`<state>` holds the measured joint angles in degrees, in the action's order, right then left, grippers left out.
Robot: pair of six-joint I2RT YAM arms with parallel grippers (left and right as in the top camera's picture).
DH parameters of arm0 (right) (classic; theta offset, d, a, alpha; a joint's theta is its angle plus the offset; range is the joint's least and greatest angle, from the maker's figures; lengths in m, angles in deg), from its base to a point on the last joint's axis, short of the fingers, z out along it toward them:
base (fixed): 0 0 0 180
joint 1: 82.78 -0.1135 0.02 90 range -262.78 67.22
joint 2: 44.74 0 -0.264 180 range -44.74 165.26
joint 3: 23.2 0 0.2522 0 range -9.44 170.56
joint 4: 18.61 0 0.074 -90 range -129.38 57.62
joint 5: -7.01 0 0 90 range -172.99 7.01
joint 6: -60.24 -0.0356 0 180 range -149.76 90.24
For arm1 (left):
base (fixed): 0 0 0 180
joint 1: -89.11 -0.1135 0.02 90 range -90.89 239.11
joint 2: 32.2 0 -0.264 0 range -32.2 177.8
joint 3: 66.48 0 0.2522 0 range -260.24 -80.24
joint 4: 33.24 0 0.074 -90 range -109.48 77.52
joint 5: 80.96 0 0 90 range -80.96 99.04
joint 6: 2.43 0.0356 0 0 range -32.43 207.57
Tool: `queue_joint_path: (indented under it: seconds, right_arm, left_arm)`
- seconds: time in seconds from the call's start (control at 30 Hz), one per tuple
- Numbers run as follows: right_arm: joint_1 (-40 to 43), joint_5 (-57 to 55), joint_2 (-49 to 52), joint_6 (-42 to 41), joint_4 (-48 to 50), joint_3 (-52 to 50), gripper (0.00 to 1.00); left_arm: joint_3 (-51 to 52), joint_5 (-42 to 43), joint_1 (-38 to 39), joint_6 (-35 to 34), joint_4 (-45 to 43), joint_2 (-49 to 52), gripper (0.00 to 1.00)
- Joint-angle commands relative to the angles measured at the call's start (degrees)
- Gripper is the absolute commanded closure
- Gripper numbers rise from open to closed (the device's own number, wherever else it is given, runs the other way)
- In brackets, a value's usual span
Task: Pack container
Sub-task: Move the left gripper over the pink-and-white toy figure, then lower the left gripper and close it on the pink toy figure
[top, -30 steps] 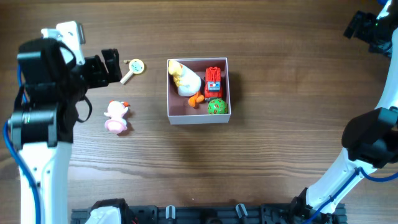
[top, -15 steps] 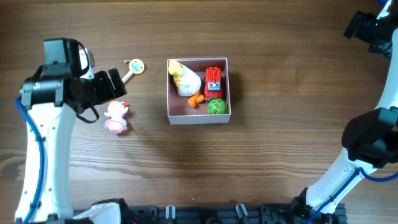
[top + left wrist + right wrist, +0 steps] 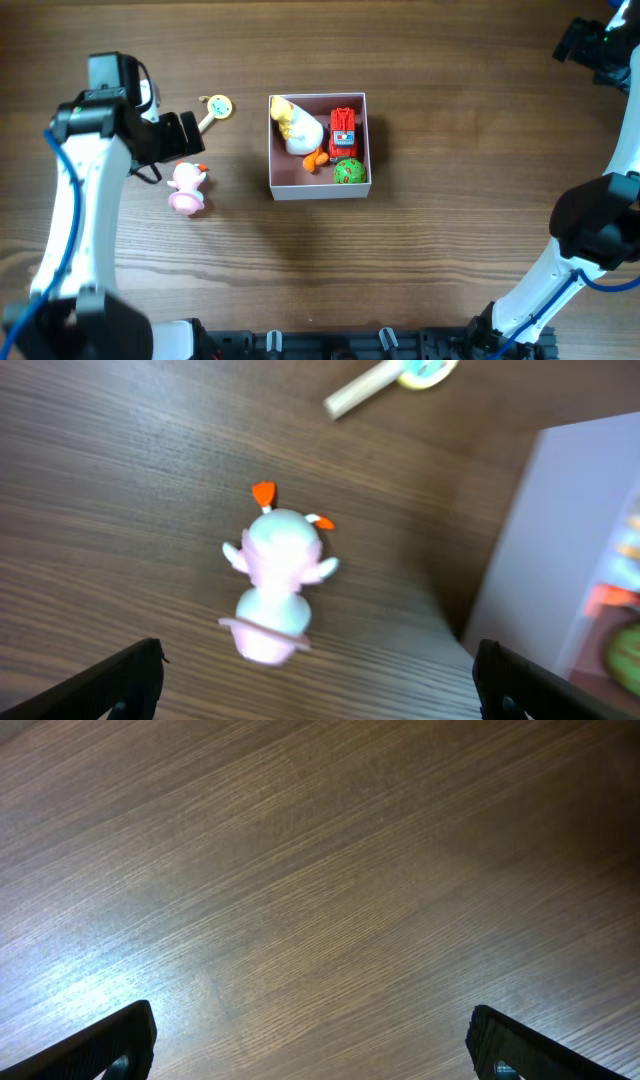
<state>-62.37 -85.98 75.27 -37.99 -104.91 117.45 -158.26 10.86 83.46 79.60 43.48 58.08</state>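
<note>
The container (image 3: 318, 187) is a square white-walled box with a pink inside at the table's middle. It holds a white and yellow toy (image 3: 297, 128), a red truck (image 3: 343, 130), a green ball (image 3: 349, 171) and an orange piece (image 3: 315, 160). A pink and white duck toy (image 3: 187, 187) lies on the table left of it, and also shows in the left wrist view (image 3: 275, 590). A round yellow lollipop toy (image 3: 213, 110) lies farther back. My left gripper (image 3: 186, 134) is open, above and just behind the duck. My right gripper (image 3: 585, 42) is open over bare table at the far right.
The container's white wall (image 3: 545, 550) fills the right of the left wrist view. The lollipop stick (image 3: 365, 385) shows at its top. The right arm's base (image 3: 437, 341) stands at the front edge, right of the middle. A black rail (image 3: 330, 345) runs along the front edge.
My left arm has swung toward the duck toy and lowered, with the gripper now just behind it. The toys, container and right arm have not moved.
</note>
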Motion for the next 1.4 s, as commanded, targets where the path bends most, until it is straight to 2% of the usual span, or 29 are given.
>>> queue_joint_path:
  seconds: [0.0, 0.17, 0.37, 0.63, 1.0, 1.37]
  right_arm:
    - [-0.3, 0.5, 0.2, 0.6, 0.1, 0.1, 0.00]
    - [-0.3, 0.5, 0.2, 0.6, 0.1, 0.1, 0.00]
    - [-0.3, 0.5, 0.2, 0.6, 0.1, 0.1, 0.00]
    - [-0.3, 0.5, 0.2, 0.6, 0.1, 0.1, 0.00]
    - [-0.3, 0.5, 0.2, 0.6, 0.1, 0.1, 0.00]
    - [-0.3, 0.5, 0.2, 0.5, 0.1, 0.1, 0.00]
  left_arm:
    - [-0.7, -1.9, -0.4, 1.8, -1.8, 6.8, 0.00]
    - [-0.7, -1.7, -0.4, 1.8, 2.2, 10.9, 0.00]
    - [-0.4, 1.0, -0.3, 1.8, 8.4, 11.0, 0.00]
    - [4.4, 3.2, -0.4, 11.1, 4.8, 11.0, 0.00]
    - [6.1, 1.3, -0.4, 9.2, -2.7, 11.5, 0.00]
    - [6.1, 1.1, -0.6, 8.6, -2.3, 16.3, 0.00]
